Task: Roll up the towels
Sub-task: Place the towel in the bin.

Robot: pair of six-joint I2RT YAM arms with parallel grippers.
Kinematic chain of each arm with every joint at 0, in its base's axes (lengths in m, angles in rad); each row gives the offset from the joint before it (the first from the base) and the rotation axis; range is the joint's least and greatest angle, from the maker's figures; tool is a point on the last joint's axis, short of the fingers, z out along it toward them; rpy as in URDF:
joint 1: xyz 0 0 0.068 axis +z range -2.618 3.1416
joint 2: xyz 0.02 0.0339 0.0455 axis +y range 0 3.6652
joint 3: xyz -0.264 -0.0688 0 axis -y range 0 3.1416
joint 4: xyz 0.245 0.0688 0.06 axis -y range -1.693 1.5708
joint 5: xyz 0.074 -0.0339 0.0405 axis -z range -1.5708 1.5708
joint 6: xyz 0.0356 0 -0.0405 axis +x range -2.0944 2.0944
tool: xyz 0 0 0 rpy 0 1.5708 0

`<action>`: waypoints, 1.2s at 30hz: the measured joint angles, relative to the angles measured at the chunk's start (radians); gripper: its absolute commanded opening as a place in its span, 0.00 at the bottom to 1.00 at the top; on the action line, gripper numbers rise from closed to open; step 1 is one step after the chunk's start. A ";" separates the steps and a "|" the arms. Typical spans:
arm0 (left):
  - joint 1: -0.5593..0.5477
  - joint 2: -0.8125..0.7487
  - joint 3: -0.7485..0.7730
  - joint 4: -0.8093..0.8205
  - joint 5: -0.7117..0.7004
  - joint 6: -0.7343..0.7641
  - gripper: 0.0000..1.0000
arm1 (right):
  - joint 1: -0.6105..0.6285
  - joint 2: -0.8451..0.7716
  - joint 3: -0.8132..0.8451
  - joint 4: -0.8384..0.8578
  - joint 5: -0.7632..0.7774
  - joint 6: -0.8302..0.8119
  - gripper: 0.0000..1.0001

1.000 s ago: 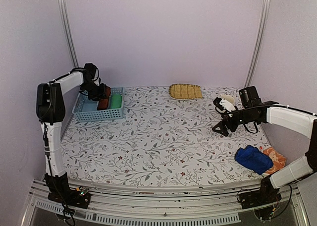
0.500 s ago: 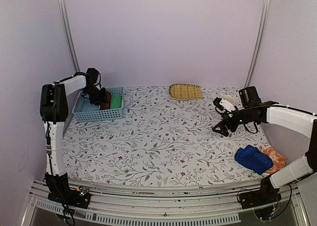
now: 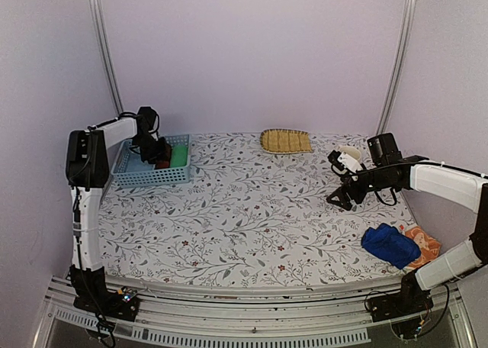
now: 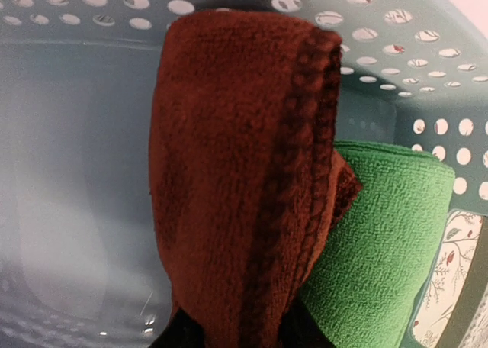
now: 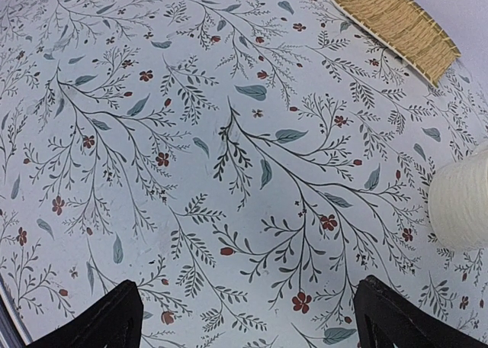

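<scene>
Brown towel (image 3: 161,159) and green towel (image 3: 178,156) in pale basket (image 3: 152,177), bench (image 3: 252,211) far left, left pincer (image 3: 156,151) on them. Blue towel (image 3: 390,246) touches orange towel (image 3: 425,244), near right.

Left wrist: brown towel upright between pincer tips, green towel beside it. Pinching or only touching, cannot tell.

Right wrist: right pincer (image 5: 259,321) spread wide above bench.

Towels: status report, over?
Left hand at brown towel in basket, grip unclear; green towel alongside. Right hand open, empty. Unrolled at right edge: blue towel, orange towel. No obstruction seen.
</scene>
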 measured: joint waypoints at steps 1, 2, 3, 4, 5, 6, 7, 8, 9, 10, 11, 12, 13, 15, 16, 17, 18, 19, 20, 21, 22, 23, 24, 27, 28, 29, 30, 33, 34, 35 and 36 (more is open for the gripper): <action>-0.004 0.000 0.002 0.000 -0.003 0.001 0.33 | 0.000 0.000 0.000 0.000 0.000 0.000 0.99; -0.007 0.000 0.003 0.001 -0.005 0.001 0.34 | 0.000 0.000 0.000 0.000 0.000 0.000 0.99; -0.010 0.000 0.004 0.000 -0.007 0.002 0.35 | 0.000 0.000 0.000 0.000 -0.001 0.000 0.99; -0.011 0.000 0.004 0.000 -0.009 0.003 0.36 | 0.000 0.000 0.000 0.000 -0.001 0.000 0.99; -0.012 0.000 0.004 0.000 -0.011 0.004 0.37 | 0.000 0.000 0.000 0.000 -0.001 0.000 0.99; -0.013 0.000 0.004 0.000 -0.012 0.004 0.38 | 0.000 0.000 0.000 0.000 -0.001 0.000 0.99; -0.013 0.000 0.004 0.000 -0.014 0.005 0.39 | 0.000 0.000 0.000 -0.002 -0.003 0.000 0.99; -0.013 0.000 0.004 0.000 -0.015 0.006 0.40 | 0.000 0.000 0.000 -0.003 -0.004 0.000 0.99; -0.013 0.000 0.004 0.000 -0.016 0.007 0.41 | 0.000 0.002 0.000 -0.005 -0.005 0.000 0.99; -0.013 0.000 0.004 -0.001 -0.018 0.008 0.41 | 0.000 0.002 0.000 -0.006 -0.005 0.000 0.99; -0.013 0.000 0.004 0.000 -0.019 0.009 0.42 | 0.000 0.004 0.000 -0.007 -0.005 0.000 0.99; -0.013 0.000 0.004 -0.001 -0.019 0.010 0.43 | 0.000 0.006 0.000 -0.007 -0.005 0.000 0.99; -0.013 0.000 0.004 -0.001 -0.020 0.012 0.43 | 0.000 0.008 0.000 -0.007 -0.005 0.000 0.99; -0.013 0.000 0.004 -0.001 -0.020 0.017 0.45 | 0.000 0.011 0.000 -0.008 -0.006 -0.001 0.99; -0.013 0.000 0.004 -0.001 -0.019 0.020 0.45 | 0.000 0.011 0.000 -0.008 -0.006 -0.001 0.99; -0.013 0.000 0.004 -0.001 -0.018 0.023 0.46 | 0.000 0.011 0.000 -0.008 -0.006 -0.001 0.99; -0.013 -0.001 0.004 0.000 -0.018 0.025 0.47 | 0.000 0.011 0.000 -0.009 -0.006 -0.002 0.99; -0.013 -0.001 0.004 0.000 -0.017 0.027 0.47 | 0.000 0.012 0.000 -0.009 -0.006 -0.003 0.99; -0.013 -0.002 0.004 -0.001 -0.016 0.031 0.47 | 0.000 0.012 0.000 -0.009 -0.006 -0.003 0.99; -0.013 -0.003 0.004 -0.001 -0.015 0.033 0.48 | 0.000 0.013 0.000 -0.009 -0.006 -0.003 0.99; -0.013 -0.003 0.004 -0.001 -0.014 0.035 0.48 | 0.000 0.013 0.000 -0.009 -0.007 -0.003 0.99; -0.013 -0.005 0.004 -0.002 -0.014 0.036 0.49 | 0.000 0.013 0.000 -0.010 -0.007 -0.003 0.99; -0.013 -0.005 0.004 -0.003 -0.014 0.037 0.49 | 0.000 0.013 0.000 -0.010 -0.008 -0.003 0.99; -0.013 -0.009 0.003 -0.004 -0.013 0.042 0.54 | 0.000 0.013 0.000 -0.011 -0.009 -0.003 0.99; -0.013 -0.013 0.000 -0.004 -0.011 0.044 0.56 | 0.000 0.013 0.000 -0.011 -0.010 -0.003 0.99; -0.013 -0.018 -0.005 -0.005 -0.011 0.048 0.56 | 0.000 0.013 0.000 -0.011 -0.010 -0.004 0.99; -0.013 -0.023 -0.011 -0.005 -0.010 0.050 0.57 | 0.000 0.013 0.000 -0.011 -0.010 -0.003 0.99; -0.013 -0.045 -0.025 -0.007 -0.009 0.058 0.57 | 0.000 0.013 0.000 -0.011 -0.016 -0.003 0.99; -0.013 -0.051 -0.027 -0.008 -0.008 0.060 0.57 | 0.000 0.013 0.000 -0.011 -0.019 -0.003 0.99; -0.013 -0.057 -0.027 -0.008 -0.006 0.065 0.57 | 0.000 0.013 0.000 -0.011 -0.022 -0.003 0.99; -0.013 -0.063 -0.027 -0.007 -0.006 0.067 0.57 | 0.000 0.013 0.000 -0.011 -0.025 -0.003 0.99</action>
